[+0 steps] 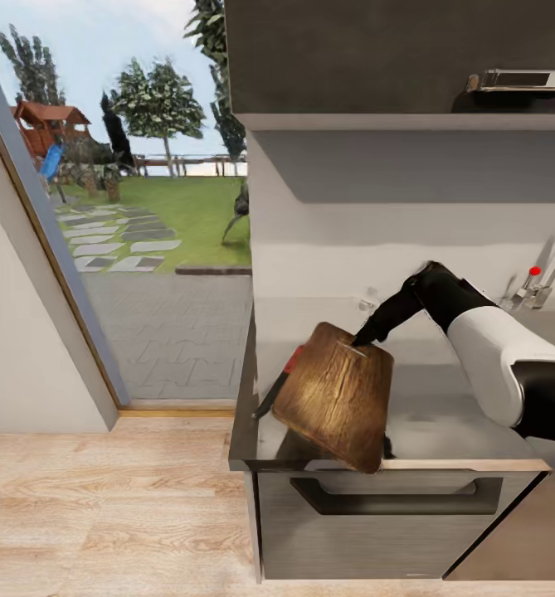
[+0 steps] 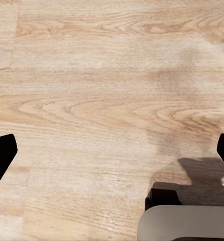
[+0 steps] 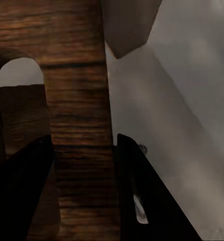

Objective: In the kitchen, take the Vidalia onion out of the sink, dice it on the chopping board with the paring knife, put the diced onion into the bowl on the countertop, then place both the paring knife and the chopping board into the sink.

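One hand, the right (image 1: 367, 338), pinched the chopping board (image 1: 339, 396) by its rim, tilted above the surface (image 1: 443, 414). Below it lay the paring knife (image 1: 279, 383) (partly hidden); a slip could drop the board onto it.

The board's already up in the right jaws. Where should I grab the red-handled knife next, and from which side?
Take the small red-handled paring knife by the red handle, the end farther from the counter's front edge, coming down from above on its window side. The lifted brown wooden chopping board, clamped in the right gripper, overhangs its other side, and the dark blade points toward the front edge.
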### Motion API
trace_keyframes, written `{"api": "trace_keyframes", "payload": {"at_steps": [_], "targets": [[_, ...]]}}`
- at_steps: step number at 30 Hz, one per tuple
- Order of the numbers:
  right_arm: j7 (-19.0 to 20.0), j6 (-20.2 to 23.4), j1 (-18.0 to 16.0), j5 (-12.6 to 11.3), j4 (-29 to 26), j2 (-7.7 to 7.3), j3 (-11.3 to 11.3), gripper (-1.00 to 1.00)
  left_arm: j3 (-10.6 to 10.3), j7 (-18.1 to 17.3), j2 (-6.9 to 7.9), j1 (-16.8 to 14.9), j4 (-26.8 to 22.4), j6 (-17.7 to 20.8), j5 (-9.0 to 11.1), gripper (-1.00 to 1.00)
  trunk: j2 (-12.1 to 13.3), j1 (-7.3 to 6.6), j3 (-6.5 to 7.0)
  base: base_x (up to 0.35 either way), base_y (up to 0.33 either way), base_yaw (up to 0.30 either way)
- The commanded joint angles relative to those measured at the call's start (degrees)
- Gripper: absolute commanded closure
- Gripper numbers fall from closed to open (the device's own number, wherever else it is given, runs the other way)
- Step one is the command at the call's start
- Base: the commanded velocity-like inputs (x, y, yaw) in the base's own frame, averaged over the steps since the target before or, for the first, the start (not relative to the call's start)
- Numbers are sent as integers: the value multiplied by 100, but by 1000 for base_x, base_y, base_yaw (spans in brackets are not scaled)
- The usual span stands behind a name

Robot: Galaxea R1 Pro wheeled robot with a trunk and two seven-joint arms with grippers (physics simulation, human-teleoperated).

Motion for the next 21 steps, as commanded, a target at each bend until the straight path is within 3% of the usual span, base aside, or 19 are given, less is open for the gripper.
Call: {"api": "trace_keyframes", "payload": {"at_steps": [1, 7, 11, 17, 21], "targets": [[-29, 164, 1, -26, -8, -74, -12, 100, 9, 5, -3, 1, -5, -9, -3, -100, -3, 0, -5, 0, 0, 0], [-298, 384, 1, -35, -1, -260, -71, 100, 9, 5, -7, 1, -2, -9, 0, -100, -3, 0, -5, 0, 0, 0], [-468, 683, 1, -37, 1, -314, -247, 100, 3, 4, -7, 1, -2, -9, -6, -100, -3, 0, -5, 0, 0, 0], [-1229, 1118, 1, -38, -12, -339, -743, 100, 1, 1, -7, 1, -3, -9, -14, -100, -3, 0, -5, 0, 0, 0], [-1671, 1426, 1, -38, -48, -403, -840, 100, -7, -1, -7, 1, 0, -9, -12, -100, -3, 0, -5, 0, 0, 0]]}}
